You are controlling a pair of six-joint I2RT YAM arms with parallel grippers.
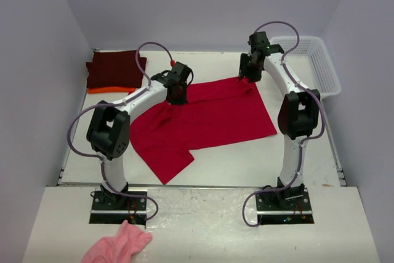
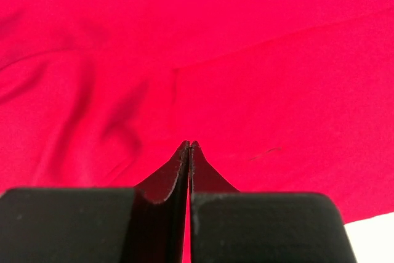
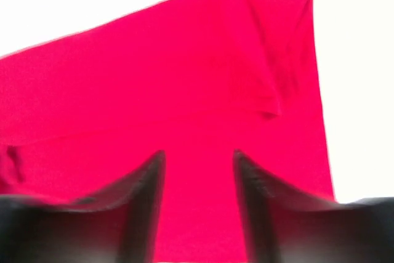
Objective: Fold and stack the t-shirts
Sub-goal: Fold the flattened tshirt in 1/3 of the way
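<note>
- Red t-shirt [image 1: 209, 118] is lying mid-table, mostly flat. Soft plain knit, one sleeve is sticking out toward the near edge, and creases are bunching up at the far-left side.
- Left gripper [image 2: 189, 147] is hovering over that creased area with its black fingers pressed tight together. I can't tell whether any cloth is pinched between them.
- Right gripper [image 3: 198, 159] is hovering at the shirt's far-right corner, jaws apart with a clear gap and red fabric showing through it. The wrist view is blurry.
- Maroon t-shirt [image 1: 114, 69] is sitting folded into a rectangle at the far-left corner, on top of the orange t-shirt [image 1: 108, 90]. Only a thin orange edge is peeking out.
- Shirt count: three, with two stacked and one loose.
- One white lattice basket [image 1: 323, 69] is standing at the far right.
- One pink fluffy cloth [image 1: 120, 244] is lying in front of the left arm's base, off the white table [image 1: 246, 164].
</note>
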